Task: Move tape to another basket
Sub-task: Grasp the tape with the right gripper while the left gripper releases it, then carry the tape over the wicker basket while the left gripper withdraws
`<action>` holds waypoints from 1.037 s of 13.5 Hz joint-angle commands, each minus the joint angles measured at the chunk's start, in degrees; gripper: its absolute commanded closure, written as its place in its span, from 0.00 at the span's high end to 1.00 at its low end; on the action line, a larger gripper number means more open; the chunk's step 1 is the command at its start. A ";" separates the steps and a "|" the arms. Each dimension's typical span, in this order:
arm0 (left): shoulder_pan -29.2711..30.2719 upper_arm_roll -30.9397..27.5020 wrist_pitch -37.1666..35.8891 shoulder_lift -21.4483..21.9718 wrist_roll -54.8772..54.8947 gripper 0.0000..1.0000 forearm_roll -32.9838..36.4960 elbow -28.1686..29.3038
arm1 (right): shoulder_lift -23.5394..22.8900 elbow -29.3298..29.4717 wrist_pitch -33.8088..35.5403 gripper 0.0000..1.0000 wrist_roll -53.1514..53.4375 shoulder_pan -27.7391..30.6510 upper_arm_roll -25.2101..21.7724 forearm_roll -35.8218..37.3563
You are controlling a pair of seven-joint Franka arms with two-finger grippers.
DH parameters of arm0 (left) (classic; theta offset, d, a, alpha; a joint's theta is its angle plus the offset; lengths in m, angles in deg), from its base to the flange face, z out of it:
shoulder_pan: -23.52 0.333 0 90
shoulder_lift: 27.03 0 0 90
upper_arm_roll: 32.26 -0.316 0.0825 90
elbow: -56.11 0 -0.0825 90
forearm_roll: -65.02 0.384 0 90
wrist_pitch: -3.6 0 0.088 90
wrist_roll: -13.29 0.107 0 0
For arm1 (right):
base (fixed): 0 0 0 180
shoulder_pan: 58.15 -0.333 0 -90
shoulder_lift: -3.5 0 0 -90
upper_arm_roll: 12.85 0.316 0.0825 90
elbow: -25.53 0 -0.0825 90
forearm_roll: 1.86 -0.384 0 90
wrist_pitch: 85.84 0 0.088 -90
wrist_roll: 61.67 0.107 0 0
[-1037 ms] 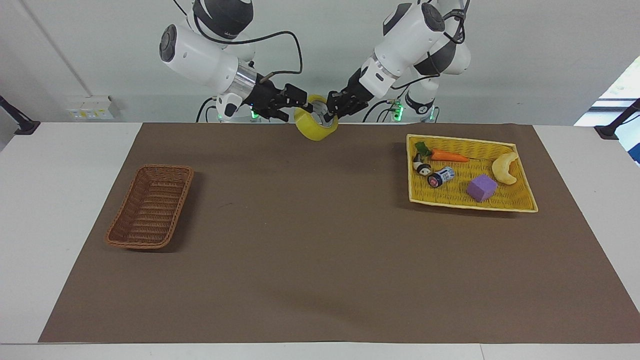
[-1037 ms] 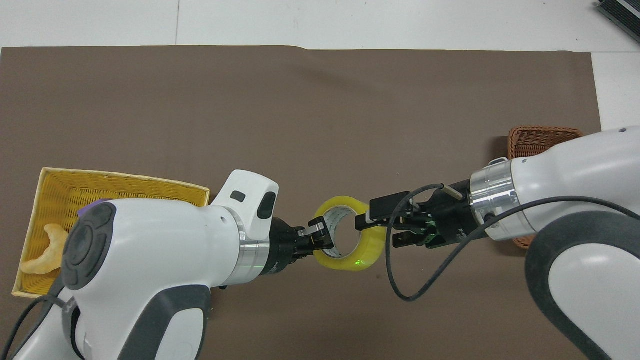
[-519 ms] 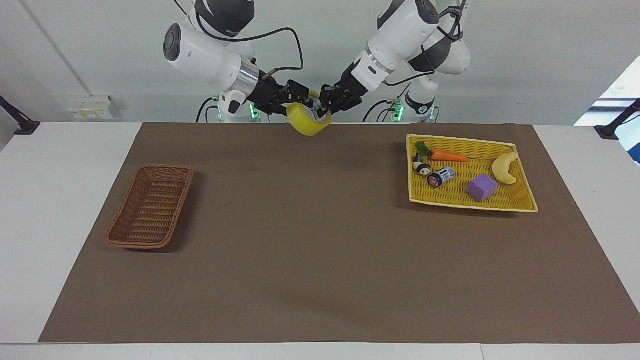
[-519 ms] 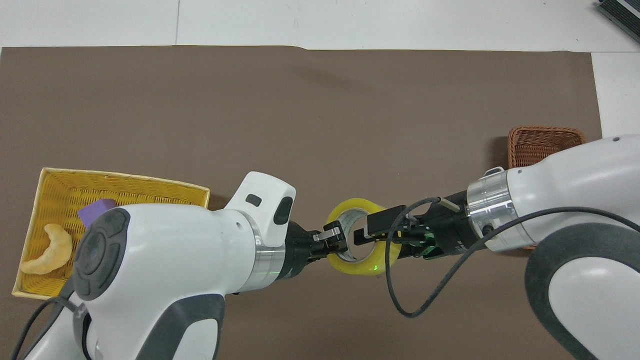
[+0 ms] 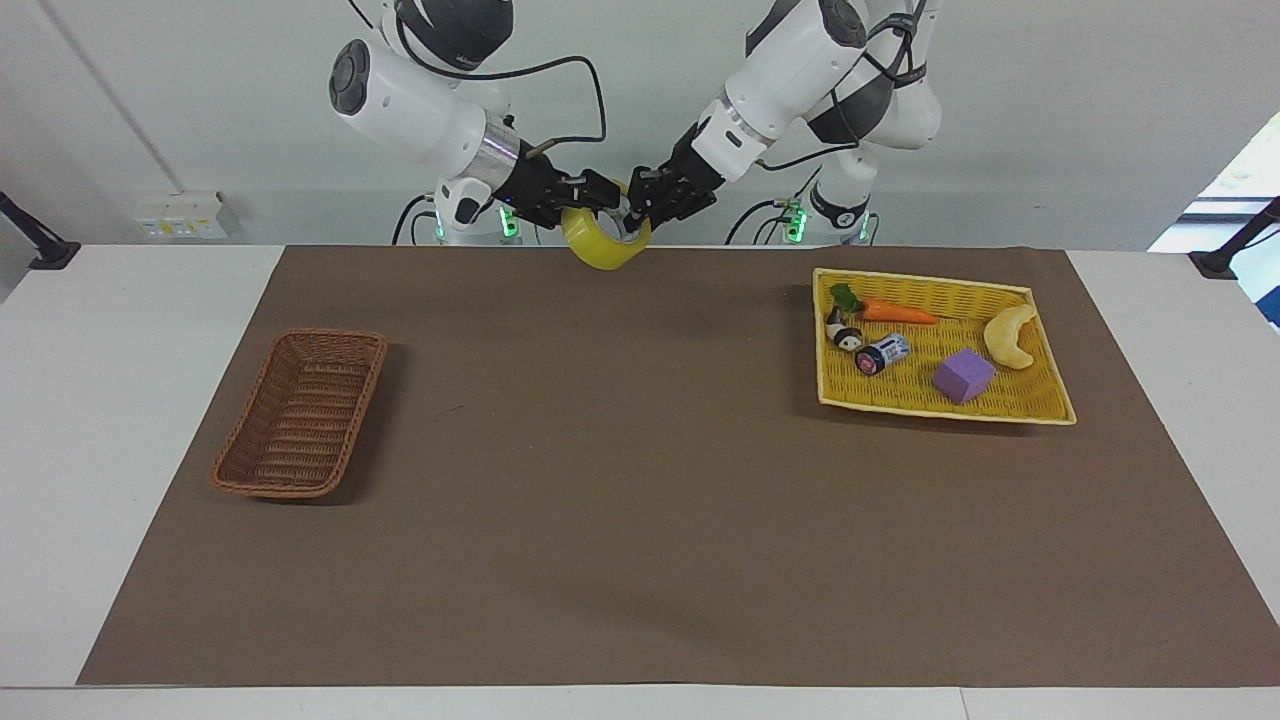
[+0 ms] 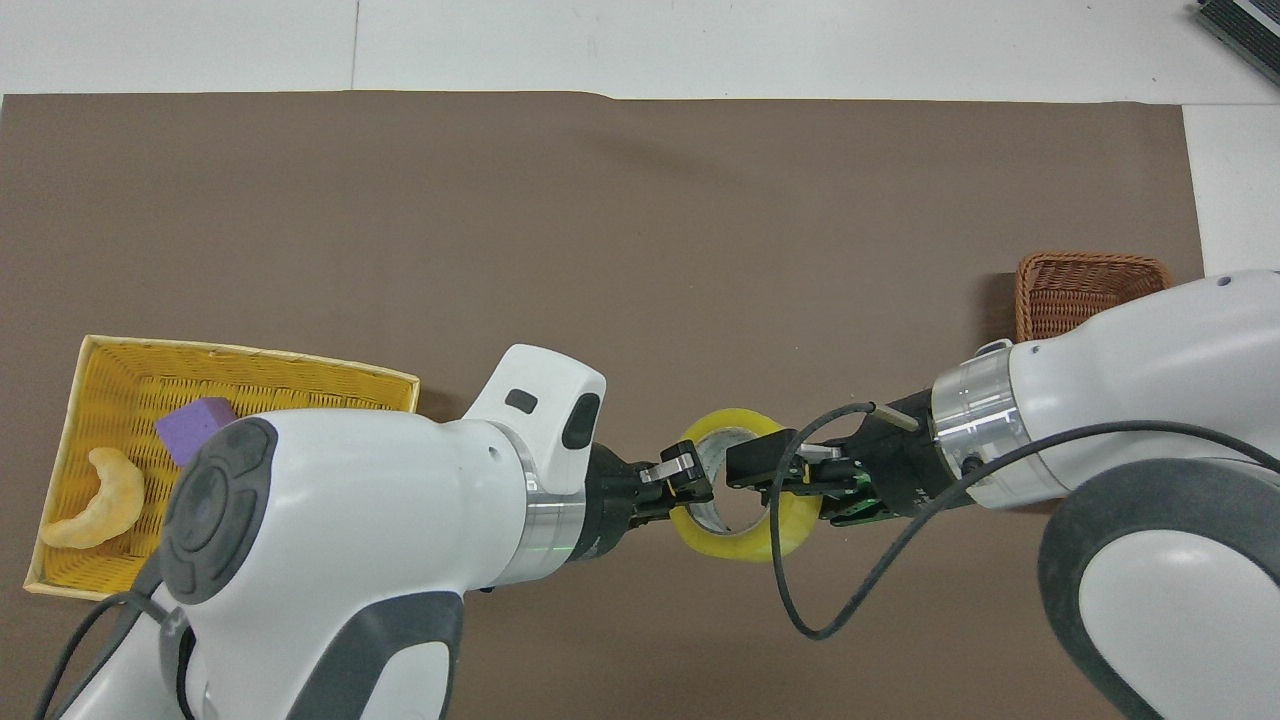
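The yellow tape (image 5: 603, 247) hangs in the air over the mat's edge nearest the robots, midway between the arms; it also shows in the overhead view (image 6: 745, 541). My left gripper (image 5: 640, 213) is shut on the tape's rim, seen from above too (image 6: 690, 485). My right gripper (image 5: 590, 198) meets the roll's rim on the side toward the right arm's end (image 6: 775, 478). The brown wicker basket (image 5: 300, 415) stands empty at the right arm's end; my right arm partly covers it in the overhead view (image 6: 1085, 285).
A flat yellow tray (image 5: 940, 410) (image 6: 240, 358) sits at the left arm's end. It holds a carrot (image 5: 897, 312), a small can (image 5: 882, 353), a purple block (image 5: 963, 375) and a pale crescent toy (image 5: 1010, 335). A brown mat (image 5: 620, 500) covers the table.
The tape has risen and shifted toward the right arm's end, carried by my left gripper. My right gripper has stayed at the roll's rim and drawn back with it.
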 commanded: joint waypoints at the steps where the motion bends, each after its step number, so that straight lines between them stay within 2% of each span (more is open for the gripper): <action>1: -0.25 -1.59 -0.80 0.91 -1.16 1.00 -1.04 -1.49 | 0.32 0.37 0.89 0.00 0.64 0.58 -0.04 0.96; 3: 1.76 -1.86 -2.81 1.88 -3.00 1.00 -0.34 -2.54 | 0.32 0.63 1.67 0.00 0.55 1.19 -0.04 0.96; 4: 3.78 -1.86 -6.04 2.06 -2.40 1.00 0.01 -3.42 | 0.32 0.72 1.94 0.00 0.46 1.28 -0.21 1.05; 6: 6.51 -1.69 -12.20 1.71 -2.13 1.00 5.43 -6.49 | 0.32 0.89 1.85 0.00 0.20 1.54 -0.39 1.05; 8: 7.13 -1.86 -13.63 1.89 -1.52 1.00 12.55 -7.03 | 0.23 2.91 3.77 0.00 -1.02 4.25 -0.39 2.35; 11: 12.57 -1.86 -13.63 1.36 6.98 1.00 15.22 -7.03 | 0.23 5.20 11.41 0.00 -10.57 12.50 -0.56 5.27; 14: 17.58 -1.86 -15.12 1.18 18.22 1.00 17.05 -7.03 | 0.23 5.12 13.72 0.00 -20.69 23.13 -0.65 5.27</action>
